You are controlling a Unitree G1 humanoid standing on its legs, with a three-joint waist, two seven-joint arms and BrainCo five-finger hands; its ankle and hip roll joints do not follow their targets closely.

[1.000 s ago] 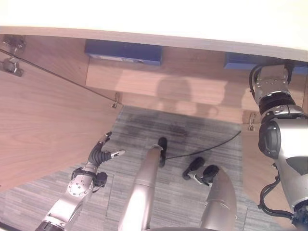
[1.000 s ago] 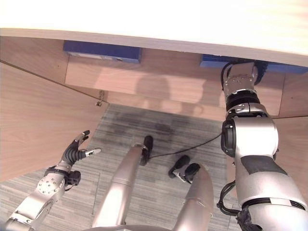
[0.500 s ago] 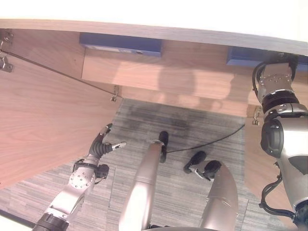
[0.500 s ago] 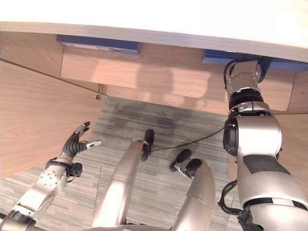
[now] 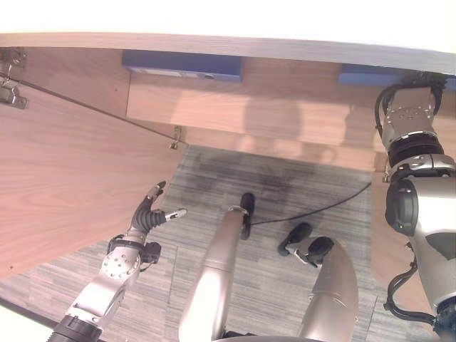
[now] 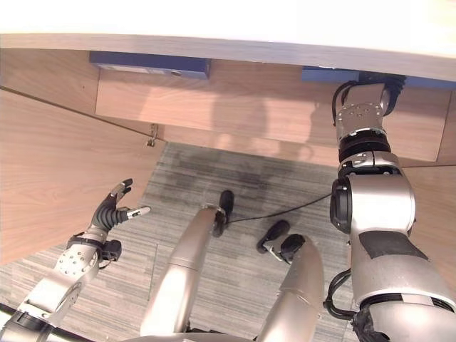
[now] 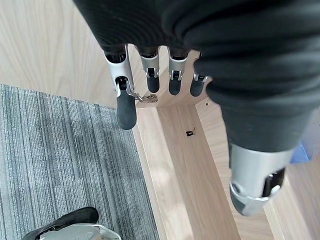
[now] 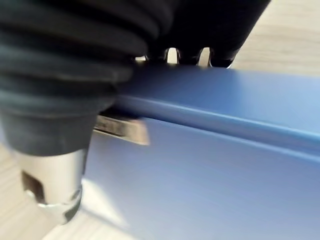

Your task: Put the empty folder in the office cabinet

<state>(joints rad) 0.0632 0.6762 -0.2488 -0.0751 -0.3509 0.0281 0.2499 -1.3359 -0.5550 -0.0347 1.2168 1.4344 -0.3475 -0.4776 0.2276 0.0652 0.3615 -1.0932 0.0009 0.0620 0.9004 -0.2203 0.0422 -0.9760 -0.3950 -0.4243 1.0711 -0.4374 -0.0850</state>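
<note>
A blue folder (image 8: 210, 165) stands inside the wooden cabinet at the right (image 5: 358, 74). My right hand (image 8: 75, 85) reaches into the cabinet under its top and is opening around this folder, with the fingers (image 8: 172, 55) over its far edge and the thumb (image 8: 50, 195) on the near side. The right wrist (image 5: 407, 117) shows below the cabinet top. My left hand (image 5: 146, 217) hangs open above the carpet beside the open left door (image 5: 64, 164), holding nothing; its fingers (image 7: 125, 107) are straight.
A second blue folder (image 5: 182, 64) lies in the cabinet's left part. The pale cabinet top (image 5: 214, 18) overhangs the opening. A second open door (image 5: 377, 235) stands at the right. Grey striped carpet (image 5: 214, 178) lies in front.
The whole view has shifted slightly. The right hand stays in the cabinet on the folder, and the left hand stays open by the left door.
</note>
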